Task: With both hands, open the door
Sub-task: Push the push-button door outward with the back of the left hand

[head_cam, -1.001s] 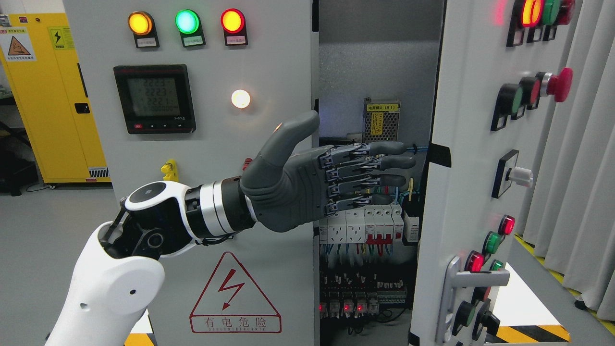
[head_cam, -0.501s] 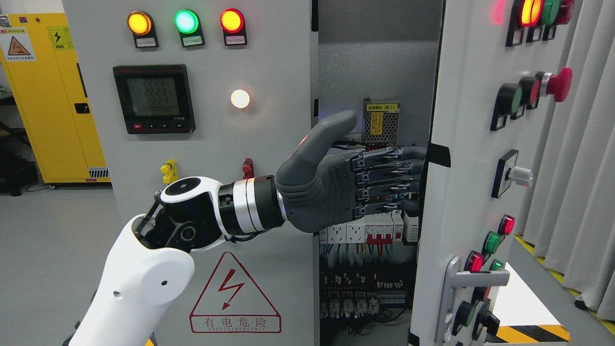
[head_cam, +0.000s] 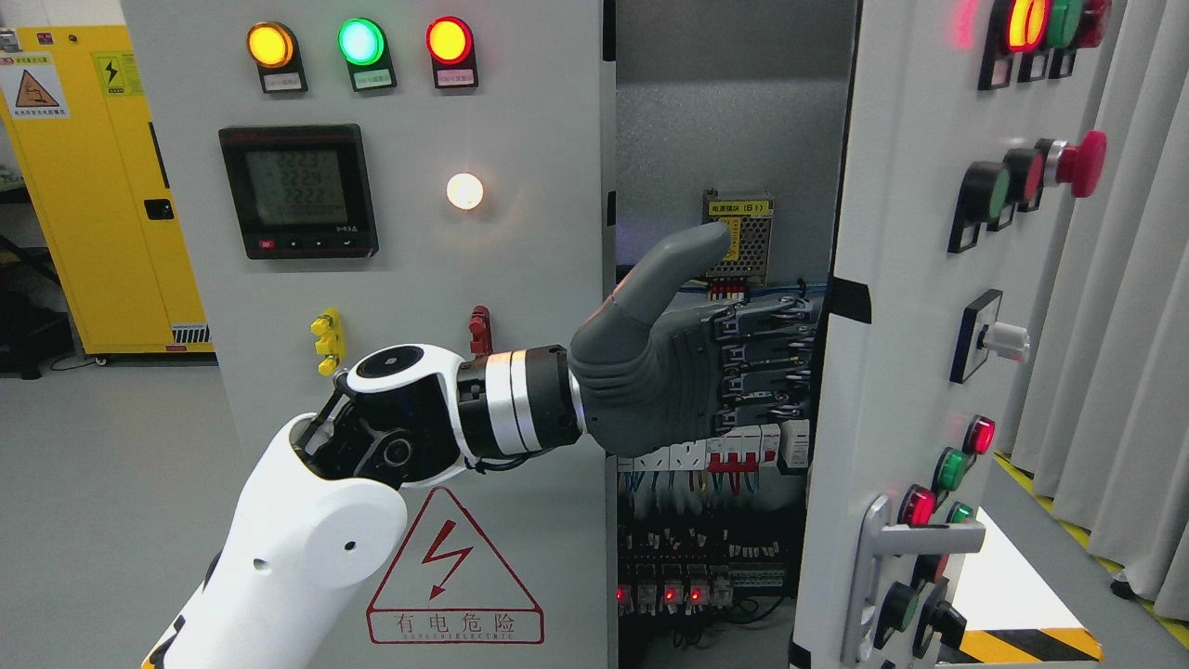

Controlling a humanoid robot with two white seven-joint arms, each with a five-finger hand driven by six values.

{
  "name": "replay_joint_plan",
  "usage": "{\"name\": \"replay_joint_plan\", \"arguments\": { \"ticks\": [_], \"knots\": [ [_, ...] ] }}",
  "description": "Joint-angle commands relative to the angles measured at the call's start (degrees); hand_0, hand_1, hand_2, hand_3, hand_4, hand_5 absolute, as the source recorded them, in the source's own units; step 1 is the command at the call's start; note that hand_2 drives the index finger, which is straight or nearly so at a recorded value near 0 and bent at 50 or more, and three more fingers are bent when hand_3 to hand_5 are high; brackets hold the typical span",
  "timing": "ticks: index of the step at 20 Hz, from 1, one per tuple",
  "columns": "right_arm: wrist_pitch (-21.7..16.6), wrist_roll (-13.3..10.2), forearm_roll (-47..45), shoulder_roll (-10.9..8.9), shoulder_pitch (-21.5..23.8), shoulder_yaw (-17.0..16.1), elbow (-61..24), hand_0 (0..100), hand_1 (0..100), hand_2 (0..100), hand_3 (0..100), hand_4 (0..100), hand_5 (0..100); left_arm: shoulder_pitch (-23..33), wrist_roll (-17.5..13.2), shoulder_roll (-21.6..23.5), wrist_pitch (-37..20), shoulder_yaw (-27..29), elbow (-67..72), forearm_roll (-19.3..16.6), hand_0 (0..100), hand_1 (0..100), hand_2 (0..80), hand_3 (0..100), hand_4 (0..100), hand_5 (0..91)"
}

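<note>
Since the earlier frames the left arm (head_cam: 307, 520) has pushed further right across the cabinet front, carrying the left hand (head_cam: 687, 372) from in front of the closed left door (head_cam: 399, 307) into the gap beside the right door (head_cam: 864, 372), so the fingertips that were in plain sight are now behind that door's edge.

Largest in view is the grey electrical cabinet (head_cam: 734, 121), its left door shut and its right door swung partly open toward the camera, leaving a tall gap through which rows of breakers (head_cam: 734, 451) and wiring show. The right door stands just right of the hand, its inner edge meeting the hand at the finger joints. The fingers (head_cam: 762, 358) are stretched out straight and flat, stacked one above another, thumb raised and pointing up and right; whether the hidden tips press or hook the door's back side cannot be told. The palm holds nothing.

On the right door, a metal handle (head_cam: 915, 544) sits low, well below the hand. A digital meter (head_cam: 299, 190) and three lit lamps (head_cam: 360, 42) sit on the left door. A yellow cabinet (head_cam: 102, 186) stands far left.
</note>
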Motion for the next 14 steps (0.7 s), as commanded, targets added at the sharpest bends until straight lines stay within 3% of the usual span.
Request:
{"name": "replay_joint_plan", "arguments": {
  "ticks": [1,14],
  "knots": [
    [-0.05,-0.03,0.0,-0.67,0.0,0.0,0.0,21,6,0,0,0,0,-0.67,0.04,-2.84,0.43,-1.01,1.05,-0.07,0,7,6.3,14,13,0.0],
    [-0.05,-0.03,0.0,-0.58,0.0,0.0,-0.09,21,6,0,0,0,0,-0.76,0.13,-7.85,0.61,-1.98,2.19,-1.39,0,7,6.2,15,13,0.0]
  ]
}}
